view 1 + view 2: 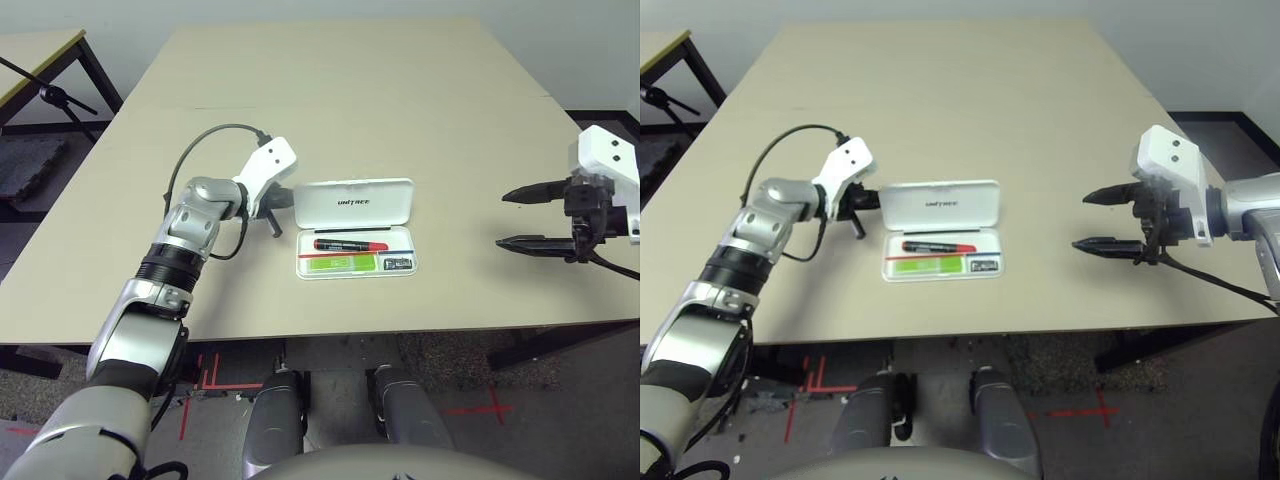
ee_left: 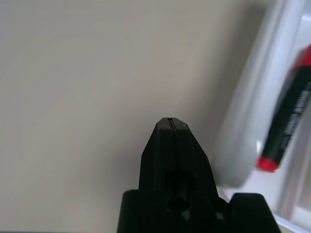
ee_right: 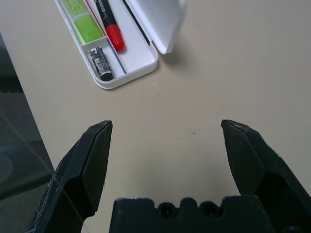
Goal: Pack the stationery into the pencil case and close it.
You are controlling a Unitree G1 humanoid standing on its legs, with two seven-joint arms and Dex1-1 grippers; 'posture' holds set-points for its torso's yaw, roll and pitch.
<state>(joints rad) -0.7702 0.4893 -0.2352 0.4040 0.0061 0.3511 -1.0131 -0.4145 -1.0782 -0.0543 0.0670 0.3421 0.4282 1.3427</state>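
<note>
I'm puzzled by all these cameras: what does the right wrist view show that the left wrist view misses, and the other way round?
Right wrist view alone: the open right gripper, the lime-green highlighter and the tiny dark-silvery cylindrical piece in their compartments. Left wrist view alone: the shut left gripper. Both: the beige table, the open flat white plastic pencil case and the black marker with red cap inside.

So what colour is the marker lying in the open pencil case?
The marker is black with a red cap, clearest in the left eye view.

A wide beige table [image 1: 400, 110] spans the room; at ten o'clock, a second table [image 1: 35, 50] and a black stand [image 1: 55, 98].
</note>
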